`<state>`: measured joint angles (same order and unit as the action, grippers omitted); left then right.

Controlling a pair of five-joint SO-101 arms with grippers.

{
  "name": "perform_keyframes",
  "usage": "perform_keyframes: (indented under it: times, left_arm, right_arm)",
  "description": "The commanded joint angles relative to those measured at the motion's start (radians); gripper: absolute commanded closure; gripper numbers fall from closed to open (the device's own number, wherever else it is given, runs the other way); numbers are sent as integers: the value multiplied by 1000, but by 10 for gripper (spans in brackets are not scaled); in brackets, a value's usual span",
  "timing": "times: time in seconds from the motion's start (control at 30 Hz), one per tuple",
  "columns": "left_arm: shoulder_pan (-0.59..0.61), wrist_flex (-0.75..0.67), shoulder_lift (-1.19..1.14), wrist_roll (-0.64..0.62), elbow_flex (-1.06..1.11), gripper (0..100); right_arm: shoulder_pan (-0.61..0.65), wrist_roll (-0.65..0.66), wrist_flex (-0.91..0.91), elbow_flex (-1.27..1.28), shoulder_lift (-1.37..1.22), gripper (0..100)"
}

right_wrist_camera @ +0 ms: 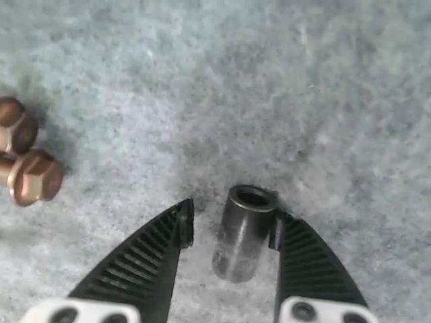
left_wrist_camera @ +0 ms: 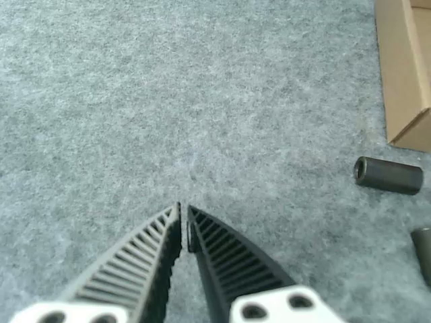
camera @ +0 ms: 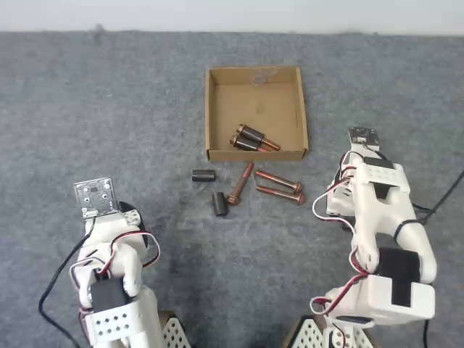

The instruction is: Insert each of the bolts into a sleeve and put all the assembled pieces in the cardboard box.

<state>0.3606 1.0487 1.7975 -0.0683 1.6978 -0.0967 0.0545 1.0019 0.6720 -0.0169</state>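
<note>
Right wrist view: right end effector spread around sleeve; left end effector out of view; bolts cut off at edge.

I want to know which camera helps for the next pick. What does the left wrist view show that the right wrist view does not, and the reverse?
Left wrist view, not the right: a corner of the cardboard box, a sleeve lying on its side near it, the end of a second sleeve, and the shut left gripper.
Right wrist view, not the left: two copper bolt heads, and another sleeve inside the open right gripper, touching one side.
Both: the grey carpet.
</note>
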Motion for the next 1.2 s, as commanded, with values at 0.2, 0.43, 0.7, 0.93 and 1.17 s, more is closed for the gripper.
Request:
perform_keyframes:
  times: [0.2,0.43,0.7,0.93,1.17]
  left_arm:
    - [-5,-5,-18,9,-10,989]
    - [-5,-5,-18,9,-10,989]
    - [-5,-5,-18,9,-10,989]
    - [-5,-5,-18,9,-10,989]
    - [-6,-31,-18,9,-10,989]
  right_arm:
    - [4,17,1,-34,-10,943]
    - [4,17,7,-35,2,950]
    - [4,9,171,-69,108,950]
    - [-88,-129,124,-23,255,950]
    - [-162,-158,-119,201,340,950]
